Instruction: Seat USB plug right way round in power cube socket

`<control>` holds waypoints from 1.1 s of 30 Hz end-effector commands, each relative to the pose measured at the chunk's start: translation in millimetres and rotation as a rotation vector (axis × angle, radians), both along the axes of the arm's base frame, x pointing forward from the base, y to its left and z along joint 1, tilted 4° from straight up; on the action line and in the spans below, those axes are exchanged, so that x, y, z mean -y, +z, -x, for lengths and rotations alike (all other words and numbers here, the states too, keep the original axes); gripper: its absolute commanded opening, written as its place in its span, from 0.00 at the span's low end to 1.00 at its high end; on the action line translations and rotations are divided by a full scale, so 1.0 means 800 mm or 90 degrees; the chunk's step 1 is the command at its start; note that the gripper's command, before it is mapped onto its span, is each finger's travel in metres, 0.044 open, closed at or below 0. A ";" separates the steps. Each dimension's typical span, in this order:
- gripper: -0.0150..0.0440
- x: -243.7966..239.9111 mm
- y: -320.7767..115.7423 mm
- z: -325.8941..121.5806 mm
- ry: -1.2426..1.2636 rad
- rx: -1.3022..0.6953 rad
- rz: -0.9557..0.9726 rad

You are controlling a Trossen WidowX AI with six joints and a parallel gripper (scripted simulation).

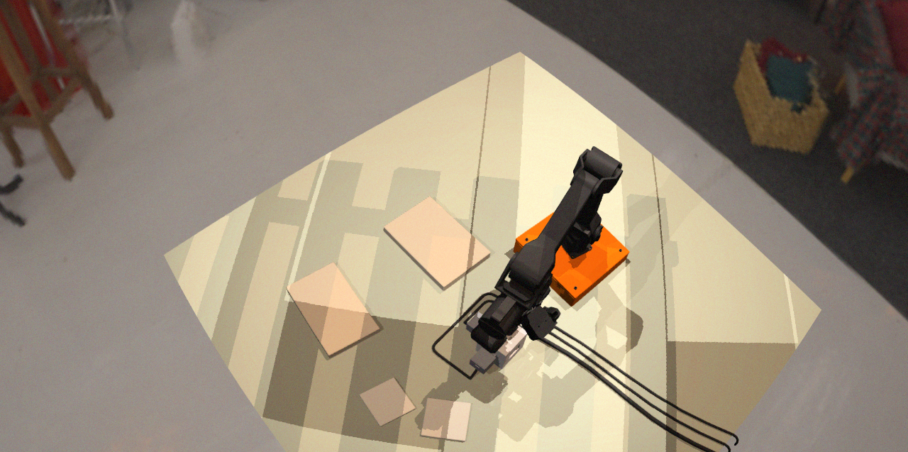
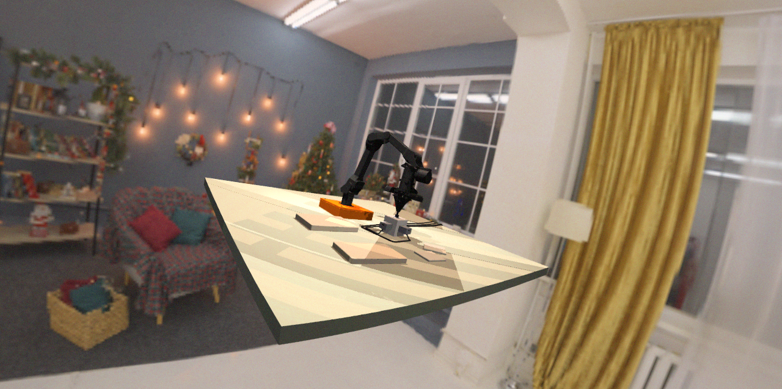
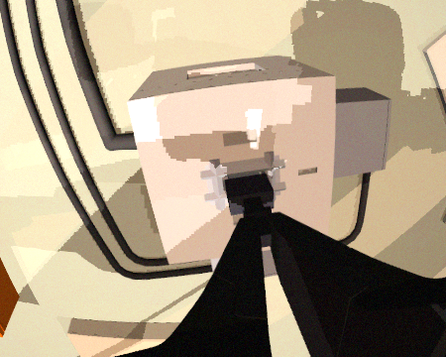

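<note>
The power cube (image 1: pixel 513 353) (image 2: pixel 393 226) (image 3: pixel 302 119) stands upright on the table, pale, with slots in its top and one side. The black USB plug (image 3: pixel 249 186) is at the socket in the middle of the cube's top, inside a pale raised surround. My gripper (image 2: pixel 397 214) (image 3: pixel 261 228) points down over the cube and is shut on the plug. In the top view the arm hides the fingertips. The fingers and plug body hide the socket mouth, so I cannot tell how deep the plug sits or which way round it is.
Grey blocks (image 1: pixel 483 360) (image 3: pixel 362 134) with black cables (image 1: pixel 444 357) (image 3: pixel 364 208) stick out of the cube's sides. More cables run beside it. Two large flat tiles (image 1: pixel 438 243) (image 1: pixel 333 311) and two small tiles (image 1: pixel 387 401) (image 1: pixel 446 419) lie nearby. The orange base (image 1: pixel 587 271) (image 2: pixel 341 209) is behind.
</note>
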State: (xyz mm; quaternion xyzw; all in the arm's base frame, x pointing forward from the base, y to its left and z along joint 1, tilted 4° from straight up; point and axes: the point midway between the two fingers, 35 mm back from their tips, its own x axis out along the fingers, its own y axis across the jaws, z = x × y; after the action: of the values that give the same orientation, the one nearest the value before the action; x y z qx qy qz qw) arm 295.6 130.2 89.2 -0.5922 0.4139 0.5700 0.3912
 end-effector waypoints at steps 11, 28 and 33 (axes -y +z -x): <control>0.42 0.000 0.000 0.000 0.000 0.000 0.000; 0.42 0.000 0.001 0.000 0.000 0.000 0.000; 0.42 0.000 0.007 -0.001 0.000 0.001 0.000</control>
State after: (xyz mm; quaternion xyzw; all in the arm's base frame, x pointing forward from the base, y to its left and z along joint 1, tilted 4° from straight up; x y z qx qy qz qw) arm 295.0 129.8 91.1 -0.5916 0.4150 0.5707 0.3900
